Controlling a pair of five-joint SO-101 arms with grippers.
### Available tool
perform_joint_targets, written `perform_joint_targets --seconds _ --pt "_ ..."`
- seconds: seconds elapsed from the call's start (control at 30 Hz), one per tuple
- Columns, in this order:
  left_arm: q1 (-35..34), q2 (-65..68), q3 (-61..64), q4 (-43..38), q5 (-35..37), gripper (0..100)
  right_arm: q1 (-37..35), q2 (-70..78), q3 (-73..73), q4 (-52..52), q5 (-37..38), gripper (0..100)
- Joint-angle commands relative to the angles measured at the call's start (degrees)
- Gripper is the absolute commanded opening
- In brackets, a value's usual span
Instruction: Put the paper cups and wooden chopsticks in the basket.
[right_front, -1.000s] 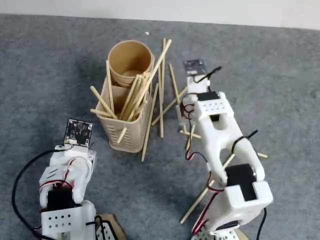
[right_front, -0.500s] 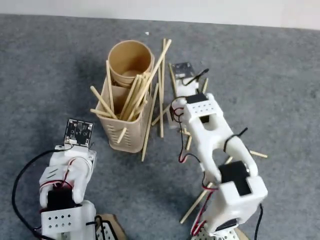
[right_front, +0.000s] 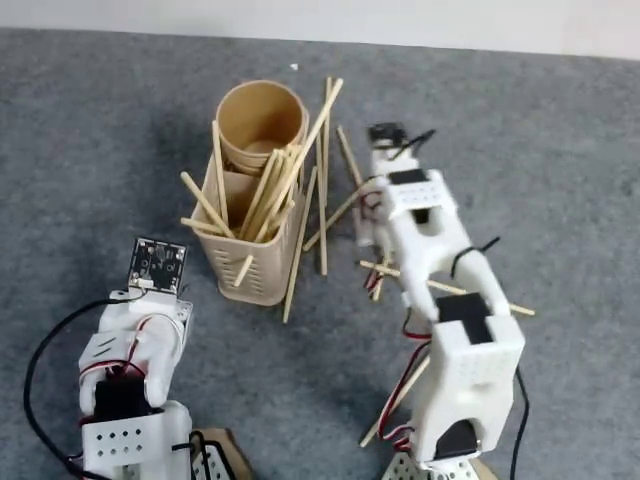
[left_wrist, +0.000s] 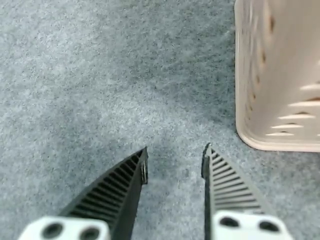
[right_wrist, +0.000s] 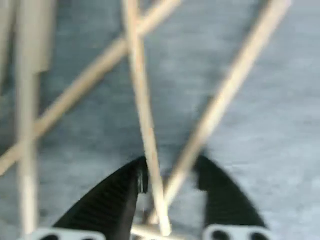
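From the right wrist, the right tool (right_wrist: 170, 172) gapes around two loose chopsticks (right_wrist: 145, 115), gripping nothing. The left tool (left_wrist: 175, 155) stands part-open, empty, near the basket (left_wrist: 270, 100). From above, paper cups (right_front: 262, 118) sit inside it.

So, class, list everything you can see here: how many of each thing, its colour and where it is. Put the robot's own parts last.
basket: one, cream, middle of the table
paper cup: at least one, tan, upright in the basket's far end
chopsticks in the basket: several, pale wood, sticking out at angles
loose chopsticks: several, pale wood, scattered beside the basket and under the right arm
table cover: one, grey
arms: two, white, near edge
left gripper: one, black, open over bare cover beside the basket
right gripper: one, black, open, chopsticks crossing between its fingers
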Motion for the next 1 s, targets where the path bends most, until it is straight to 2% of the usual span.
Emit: perform_joint_targets --seconds 0.0,0.27,0.43,0.5,0.7,0.83,0.97 --pt "0.9 -0.4 -0.6 -0.6 0.4 20 3.6 -0.1 -4.3 4.7 -0.9 0.5" --pt "0.9 -0.4 -0.7 -0.6 0.4 20 7.5 0.0 -5.6 8.8 -0.7 0.5" --pt "0.9 -0.4 -0.7 -0.6 0.4 20 5.8 0.1 -5.9 6.6 -0.4 1.2" --pt "0.9 -0.4 -0.7 -0.8 0.4 20 4.5 0.2 -5.9 5.6 1.1 5.3" --pt "-0.3 -0.4 -1.7 -0.5 0.4 20 2.8 0.2 -5.8 5.6 2.0 25.5" --pt "-2.8 -0.4 -1.7 -0.5 0.4 20 2.6 0.3 -5.9 5.5 5.7 26.4" --pt "-4.6 -0.4 -2.2 1.1 0.4 20 2.9 0.4 -5.6 5.5 6.2 26.3"
